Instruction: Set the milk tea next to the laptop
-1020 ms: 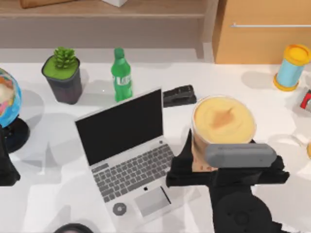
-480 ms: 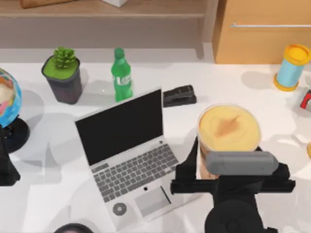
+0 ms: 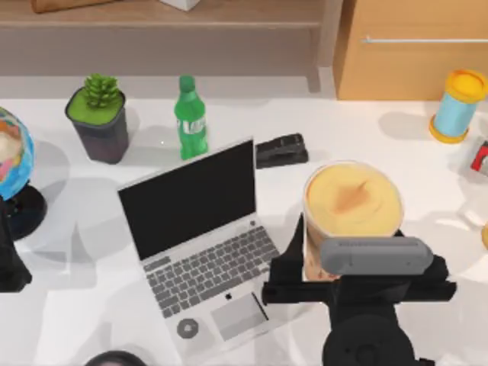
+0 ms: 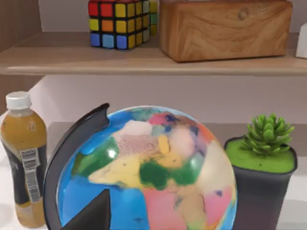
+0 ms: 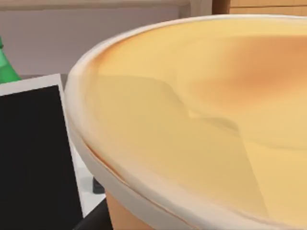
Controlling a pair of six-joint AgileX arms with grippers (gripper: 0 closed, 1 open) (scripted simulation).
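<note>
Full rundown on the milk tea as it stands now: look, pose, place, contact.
The milk tea is a large tapered tan-orange cup with a pale rim and a creamy yellow-orange top carrying a darker orange streak. It stands upright at the right of the laptop, apart from it, just in front of a black stapler. The right claw grips it from the near side, a finger showing at its left side. Whether its base touches the table cannot be told.
</note>
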